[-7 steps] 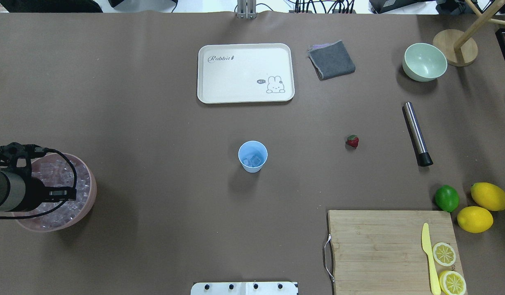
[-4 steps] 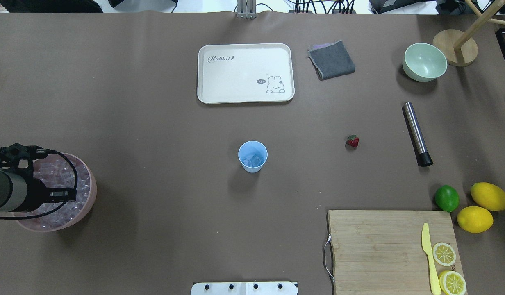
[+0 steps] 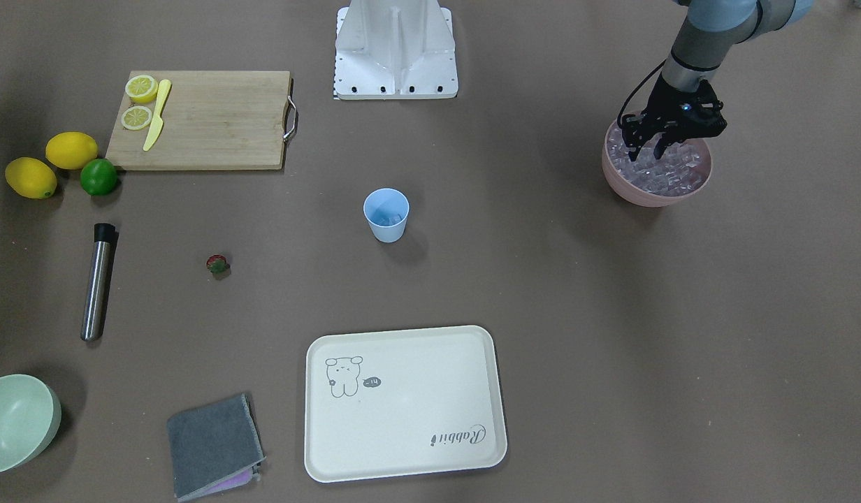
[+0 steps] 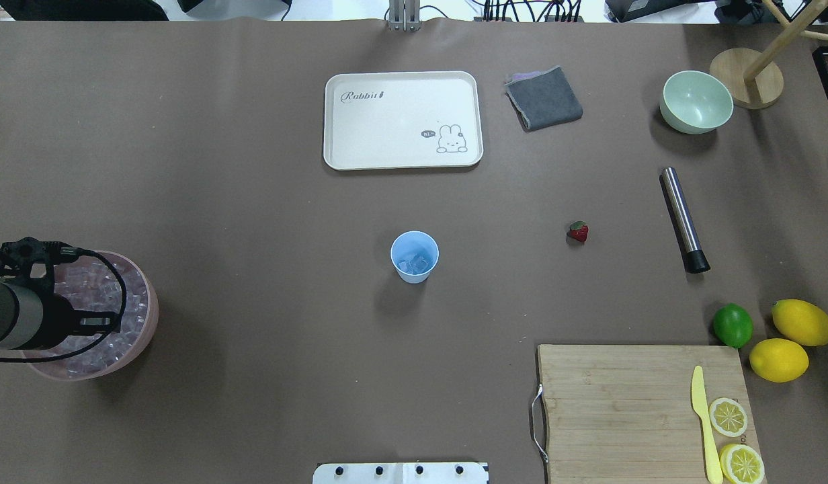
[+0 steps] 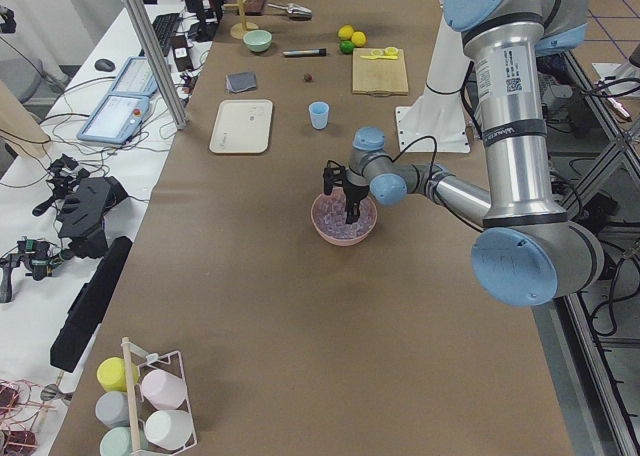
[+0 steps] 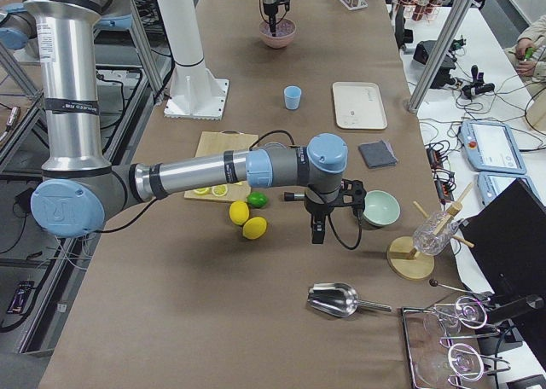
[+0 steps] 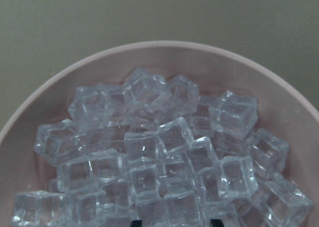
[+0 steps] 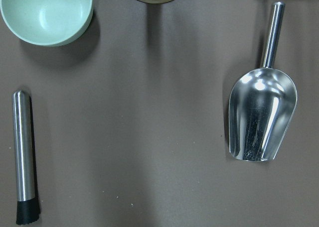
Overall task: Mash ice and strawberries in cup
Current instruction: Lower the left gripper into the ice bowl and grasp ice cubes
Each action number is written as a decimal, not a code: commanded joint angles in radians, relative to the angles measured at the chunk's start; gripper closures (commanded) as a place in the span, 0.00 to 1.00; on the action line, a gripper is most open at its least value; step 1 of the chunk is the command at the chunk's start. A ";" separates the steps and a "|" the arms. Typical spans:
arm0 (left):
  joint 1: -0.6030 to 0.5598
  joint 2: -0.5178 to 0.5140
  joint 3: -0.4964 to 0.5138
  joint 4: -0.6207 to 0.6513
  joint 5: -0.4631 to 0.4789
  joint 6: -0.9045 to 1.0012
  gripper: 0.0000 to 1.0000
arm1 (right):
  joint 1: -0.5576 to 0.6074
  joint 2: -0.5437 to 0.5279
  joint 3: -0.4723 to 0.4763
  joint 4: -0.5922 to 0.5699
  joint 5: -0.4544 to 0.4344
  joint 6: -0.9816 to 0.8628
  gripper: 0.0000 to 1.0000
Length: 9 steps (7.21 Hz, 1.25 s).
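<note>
Claw first: left claw [image 3: 646,154] with fingers apart, pointing straight down into pink bowl [image 3: 647,198] near table's left end. Tips low among ice [image 3: 676,171] heaped in that bowl. From wrist camera, two dark tips at bottom edge with cubes lying between. Contact with any cube: can't tell.

On other arm, right claw [image 6: 317,229] visible only from side camera, so apart or together can't tell. Hanging above table at right end, pointing down, near green bowl [image 4: 696,102]. Below its wrist camera: steel rod [image 4: 683,218] with black end, metal scoop [image 8: 261,117], edge of round wooden stand [image 4: 747,77].

Mid-table, blue cup [image 3: 386,230] upright, well apart from pink bowl, a few cubes already inside. Small red strawberry [image 4: 578,232] on bare table between blue cup and steel rod, touching neither, not in cup.

Further out: cream tray [image 4: 360,134] beyond cup, folded grey cloth [image 4: 544,99] near tray's right side. On robot's right near base, cutting board [image 4: 622,403] carrying yellow knife [image 4: 704,423] and two lemon halves [image 4: 728,416]. Just off board's far right corner, lime [image 4: 732,325] and two whole lemons [image 4: 802,322] grouped close together.
</note>
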 commanded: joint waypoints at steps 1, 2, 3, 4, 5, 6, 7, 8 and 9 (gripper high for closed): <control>0.008 0.001 0.001 0.000 -0.001 0.001 0.45 | 0.000 0.002 0.000 0.000 -0.006 0.000 0.00; 0.014 0.001 0.002 0.000 -0.001 0.001 0.45 | 0.000 0.001 0.002 0.000 -0.006 0.000 0.00; 0.019 0.001 0.000 0.000 -0.001 0.001 0.48 | 0.000 -0.001 0.003 0.000 -0.006 0.000 0.00; 0.019 0.001 0.000 0.000 -0.001 -0.001 0.67 | 0.000 -0.003 0.003 0.000 -0.006 0.000 0.00; 0.019 0.002 -0.003 0.000 -0.001 0.001 0.90 | 0.000 -0.004 0.006 0.000 -0.006 0.000 0.00; 0.017 0.004 -0.006 0.000 -0.001 0.001 1.00 | 0.002 -0.007 0.009 0.000 -0.006 0.000 0.00; 0.003 0.004 -0.012 0.001 -0.002 0.001 1.00 | 0.002 -0.007 0.013 0.000 -0.006 0.000 0.00; -0.004 0.004 -0.012 0.002 -0.005 0.002 1.00 | 0.002 -0.009 0.014 0.000 -0.004 0.000 0.00; -0.026 0.002 -0.029 0.003 -0.016 0.004 1.00 | 0.002 -0.009 0.014 0.000 -0.004 0.000 0.00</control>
